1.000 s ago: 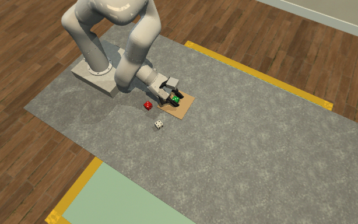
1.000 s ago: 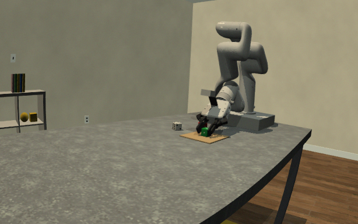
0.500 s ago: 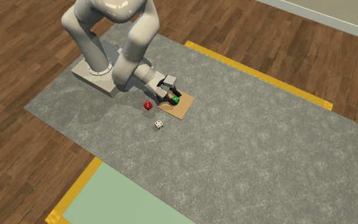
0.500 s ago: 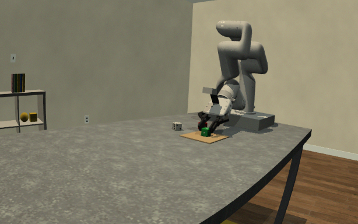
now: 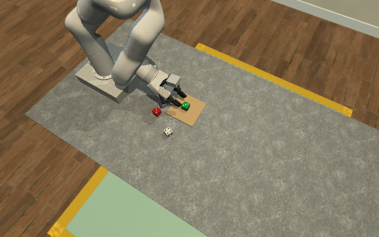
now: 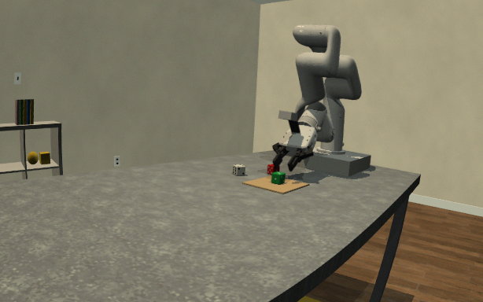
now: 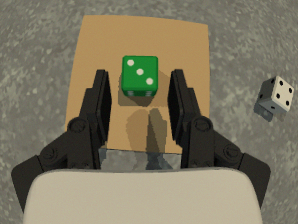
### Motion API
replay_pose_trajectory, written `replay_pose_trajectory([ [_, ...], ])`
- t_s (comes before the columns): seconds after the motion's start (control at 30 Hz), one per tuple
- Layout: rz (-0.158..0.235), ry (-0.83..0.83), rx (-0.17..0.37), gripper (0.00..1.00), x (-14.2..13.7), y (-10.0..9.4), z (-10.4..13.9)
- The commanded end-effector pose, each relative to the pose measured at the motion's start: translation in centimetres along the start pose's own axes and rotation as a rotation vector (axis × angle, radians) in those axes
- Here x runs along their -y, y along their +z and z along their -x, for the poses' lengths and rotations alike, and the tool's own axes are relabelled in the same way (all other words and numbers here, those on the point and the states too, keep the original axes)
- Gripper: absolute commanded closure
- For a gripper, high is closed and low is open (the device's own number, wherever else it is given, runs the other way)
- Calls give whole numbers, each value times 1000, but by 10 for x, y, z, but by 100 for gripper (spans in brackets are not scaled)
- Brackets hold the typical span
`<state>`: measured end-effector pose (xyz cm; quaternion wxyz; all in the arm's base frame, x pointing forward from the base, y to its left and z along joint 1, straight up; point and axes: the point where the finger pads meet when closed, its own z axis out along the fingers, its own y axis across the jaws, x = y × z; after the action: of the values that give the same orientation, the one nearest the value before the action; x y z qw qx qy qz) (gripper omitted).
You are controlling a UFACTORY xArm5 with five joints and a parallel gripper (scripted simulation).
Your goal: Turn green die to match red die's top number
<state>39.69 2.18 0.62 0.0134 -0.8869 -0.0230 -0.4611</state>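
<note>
The green die [image 5: 185, 106] [image 6: 278, 178] [image 7: 140, 76] lies flat on the tan mat [image 5: 191, 118] [image 6: 259, 183] [image 7: 100, 36], well inside its edges. In the wrist view its top shows three pips. My gripper [image 5: 181, 100] [image 6: 283, 165] [image 7: 139, 84] is open and hangs a little above and behind the die, with the fingers clear of it on both sides. The red die [image 5: 157, 112] [image 6: 270, 169] lies on the table just left of the mat; its pips are too small to read. The white die [image 5: 168, 131] [image 6: 238, 170] [image 7: 276, 94] lies on the table in front of the mat.
The robot base [image 5: 102, 81] [image 6: 342, 161] stands close behind the mat. A light green area with a yellow border [image 5: 123, 210] lies at the table's near left corner. A shelf [image 6: 27, 145] stands far off by the wall.
</note>
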Motion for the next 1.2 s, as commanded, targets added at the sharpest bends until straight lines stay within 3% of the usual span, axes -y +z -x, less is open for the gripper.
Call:
replay_pose_trajectory([
  [0.0,0,0,-2,53,0,-2,-2],
  [0.6,0,0,-2,53,0,-34,-46],
  [0.93,0,0,0,53,0,-36,-49],
  [1.17,0,0,60,53,0,-32,-51],
])
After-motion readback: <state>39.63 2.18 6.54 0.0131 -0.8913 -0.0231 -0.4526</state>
